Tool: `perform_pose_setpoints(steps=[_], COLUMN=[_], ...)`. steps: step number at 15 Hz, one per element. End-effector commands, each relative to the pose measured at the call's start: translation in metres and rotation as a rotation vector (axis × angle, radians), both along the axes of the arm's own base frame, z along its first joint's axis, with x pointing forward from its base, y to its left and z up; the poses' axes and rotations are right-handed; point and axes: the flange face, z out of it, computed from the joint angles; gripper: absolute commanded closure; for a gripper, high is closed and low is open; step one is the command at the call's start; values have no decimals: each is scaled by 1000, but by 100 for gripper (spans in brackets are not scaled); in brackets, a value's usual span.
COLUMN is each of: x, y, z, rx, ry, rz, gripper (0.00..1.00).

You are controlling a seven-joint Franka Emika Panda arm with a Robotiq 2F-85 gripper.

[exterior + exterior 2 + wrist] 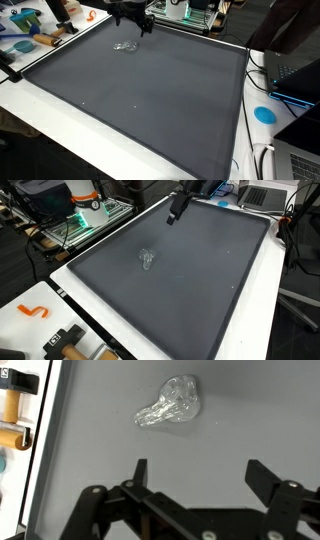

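- Hanging above the grey mat (150, 100) near its far edge, pointed down and well clear of the surface: the pincer (146, 27); fingers spread as wide as they go, gripping nothing.
- Lying on the mat a little way in from that edge, nearer the middle than any corner: a crumpled clear plastic thing (124, 47); clear of the pincer, touched by nothing.
- Resting flat on its side, probably because so light and limp a piece settles down rather than stands.
- In the wrist view, just beyond the open fingertips (140, 466), roughly in line with the gap between them.
- Hard to tell what the plastic is: bag, wrapper or squashed bottle; see-through, nearly lost against the grey in both exterior views.
- Cut off by the picture edges: the arm above the pincer; a wooden roll (10, 420) past the mat's edge on the white table (40, 110); a laptop (297, 75) at the table's side edge.
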Motion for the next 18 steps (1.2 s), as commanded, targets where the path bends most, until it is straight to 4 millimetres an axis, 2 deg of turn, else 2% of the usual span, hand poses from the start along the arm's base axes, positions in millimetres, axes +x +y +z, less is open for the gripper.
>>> perform_pose_setpoints(steps=[1, 5, 9, 13, 18], x=[5, 12, 18, 16, 0], y=[-3, -16, -47, -88, -154], z=[-1, 4, 15, 26, 40], rx=[-29, -21, 28, 127, 333], ry=[22, 23, 7, -15, -89], rz=[-40, -76, -134, -237, -335], gripper=[0, 0, 0, 0, 0])
